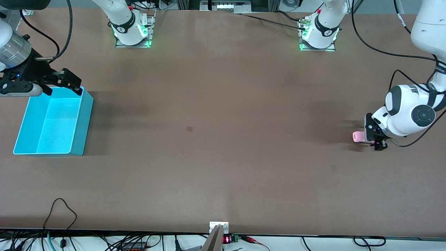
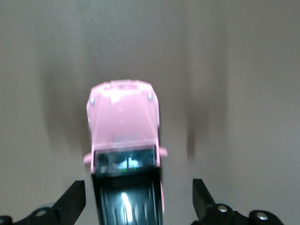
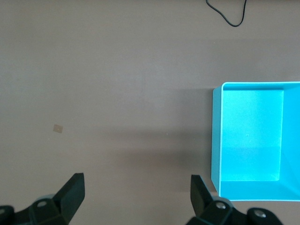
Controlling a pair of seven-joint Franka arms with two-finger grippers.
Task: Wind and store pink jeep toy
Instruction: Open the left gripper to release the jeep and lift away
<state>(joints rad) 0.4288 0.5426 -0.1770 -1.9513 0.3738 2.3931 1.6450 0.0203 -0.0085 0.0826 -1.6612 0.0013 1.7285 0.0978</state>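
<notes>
Pink jeep toy (image 2: 123,140) sits on the table (image 1: 223,139) at the left arm's end, between the spread fingers of the left gripper (image 2: 136,206), untouched. Centre on its black roof before closing. The right gripper (image 3: 133,197), also spread, waits over the blue bin (image 1: 83,115). Only the left wrist view shows the gaps beside the jeep.
</notes>
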